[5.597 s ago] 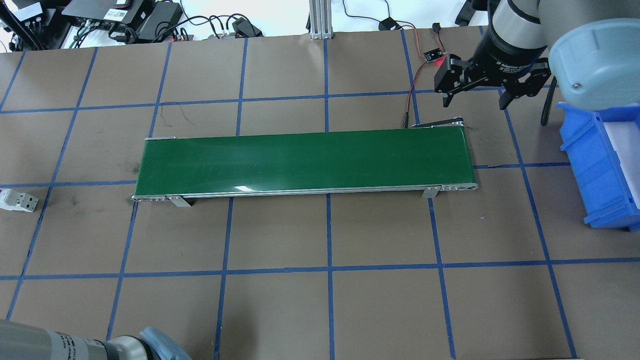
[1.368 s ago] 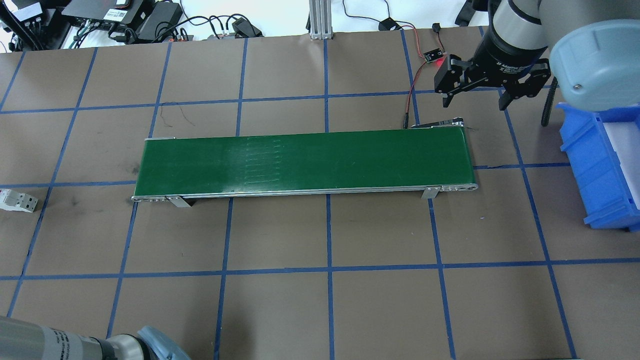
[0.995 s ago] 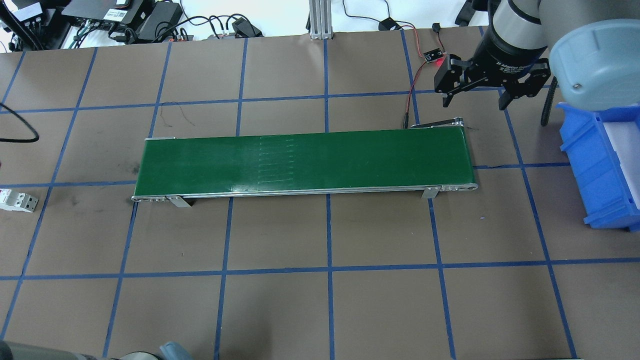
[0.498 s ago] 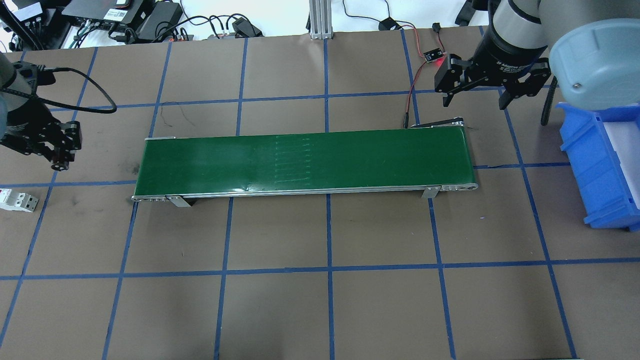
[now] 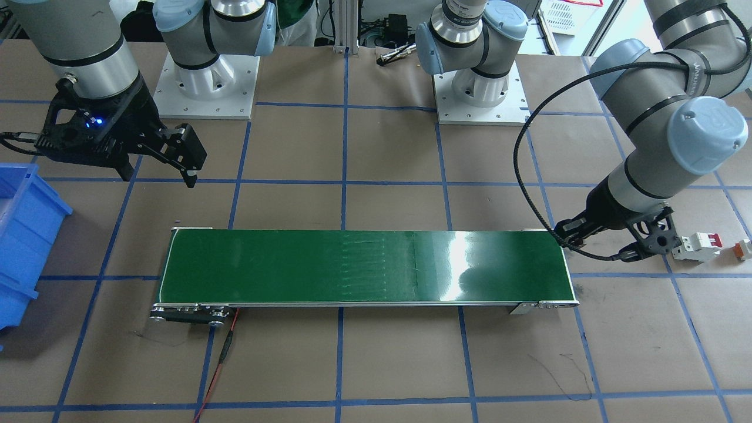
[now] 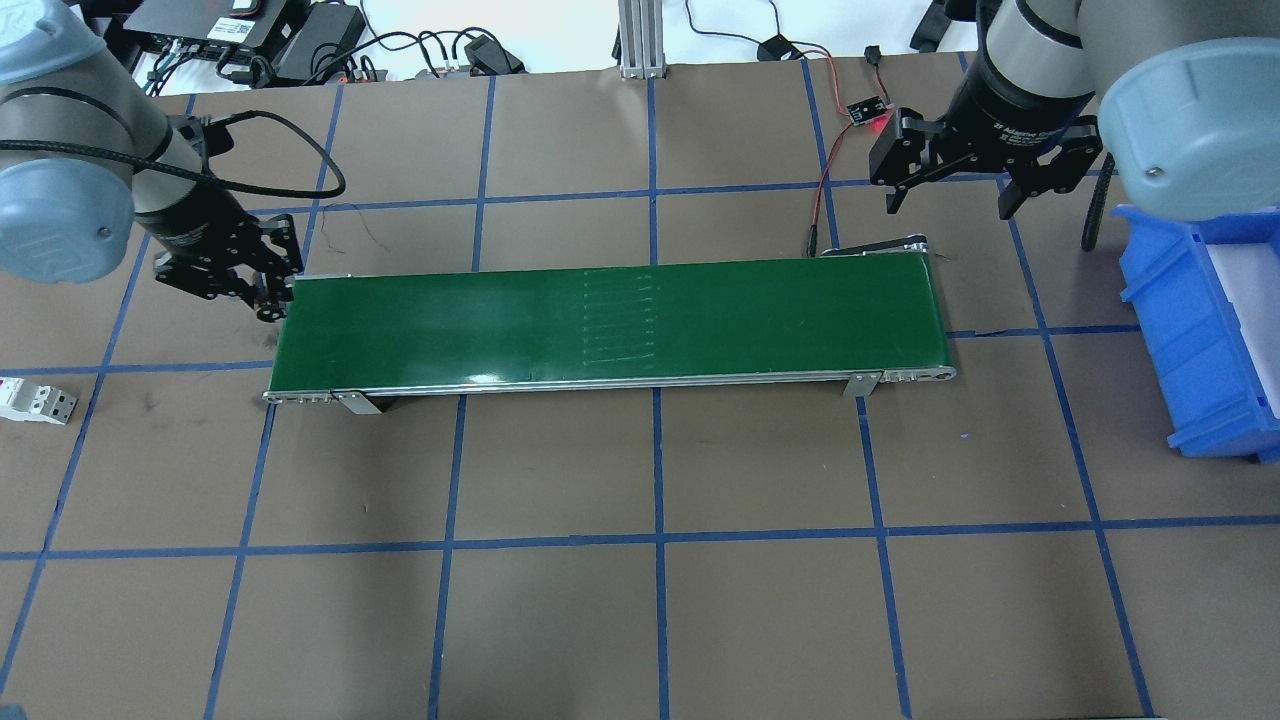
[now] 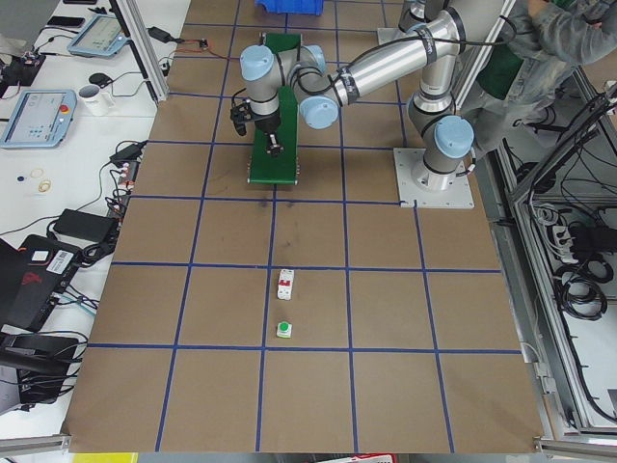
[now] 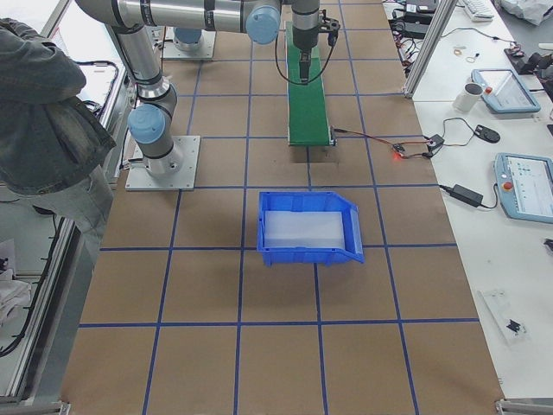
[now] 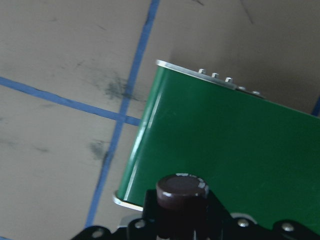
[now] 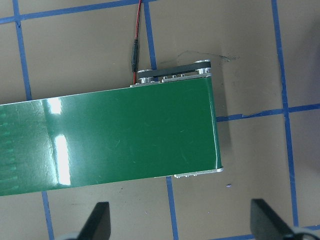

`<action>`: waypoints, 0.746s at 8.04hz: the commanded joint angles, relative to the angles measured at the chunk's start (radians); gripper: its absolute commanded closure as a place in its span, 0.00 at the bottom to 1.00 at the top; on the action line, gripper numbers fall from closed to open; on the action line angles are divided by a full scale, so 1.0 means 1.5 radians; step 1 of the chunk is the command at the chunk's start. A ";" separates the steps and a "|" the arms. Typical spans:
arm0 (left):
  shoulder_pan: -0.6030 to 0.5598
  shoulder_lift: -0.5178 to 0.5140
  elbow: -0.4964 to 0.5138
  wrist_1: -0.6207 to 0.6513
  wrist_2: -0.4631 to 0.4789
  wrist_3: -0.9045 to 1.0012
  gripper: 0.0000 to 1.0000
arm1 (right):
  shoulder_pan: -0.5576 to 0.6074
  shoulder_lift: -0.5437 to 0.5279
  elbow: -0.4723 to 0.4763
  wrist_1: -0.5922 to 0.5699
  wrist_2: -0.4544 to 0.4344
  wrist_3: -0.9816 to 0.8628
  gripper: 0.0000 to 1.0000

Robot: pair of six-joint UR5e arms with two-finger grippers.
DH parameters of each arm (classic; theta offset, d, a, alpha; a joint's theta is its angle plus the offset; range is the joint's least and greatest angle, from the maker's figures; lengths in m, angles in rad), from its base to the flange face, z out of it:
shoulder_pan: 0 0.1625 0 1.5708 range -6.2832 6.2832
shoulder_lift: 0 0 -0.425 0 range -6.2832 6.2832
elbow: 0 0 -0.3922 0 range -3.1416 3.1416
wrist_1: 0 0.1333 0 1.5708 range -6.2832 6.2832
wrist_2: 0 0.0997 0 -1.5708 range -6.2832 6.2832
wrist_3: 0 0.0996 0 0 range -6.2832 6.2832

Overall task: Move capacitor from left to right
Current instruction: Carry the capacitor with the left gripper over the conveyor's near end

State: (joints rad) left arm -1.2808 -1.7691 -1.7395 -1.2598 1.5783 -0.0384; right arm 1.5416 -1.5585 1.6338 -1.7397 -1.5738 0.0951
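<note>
Left wrist-mounted view: left hand (image 9: 181, 214) pinches capacitor (image 9: 181, 190) by belt (image 9: 235, 145); top view: right hand (image 6: 946, 200) spread near pale-floored blue bin (image 8: 304, 257).

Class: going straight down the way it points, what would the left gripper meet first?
Probably the green conveyor belt, touched first by the dark cylindrical capacitor in the left gripper; near the belt's end, so uncertain.

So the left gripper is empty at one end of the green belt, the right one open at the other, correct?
No: the left gripper holds the capacitor, as the left wrist view shows. It is at one end of the belt, the right gripper open at the other.
</note>
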 commanded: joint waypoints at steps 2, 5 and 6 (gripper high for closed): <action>-0.055 -0.066 0.000 0.117 -0.060 -0.067 0.73 | 0.000 0.000 0.001 0.000 0.000 0.000 0.00; -0.072 -0.089 -0.004 0.153 -0.053 -0.063 0.73 | 0.000 0.000 0.001 0.001 0.000 0.000 0.00; -0.073 -0.098 -0.004 0.151 -0.049 -0.060 0.72 | 0.000 0.000 0.001 0.001 0.000 0.000 0.00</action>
State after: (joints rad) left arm -1.3840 -1.8952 -1.7435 -1.0337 1.4947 -0.1362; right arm 1.5417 -1.5585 1.6352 -1.7389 -1.5738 0.0951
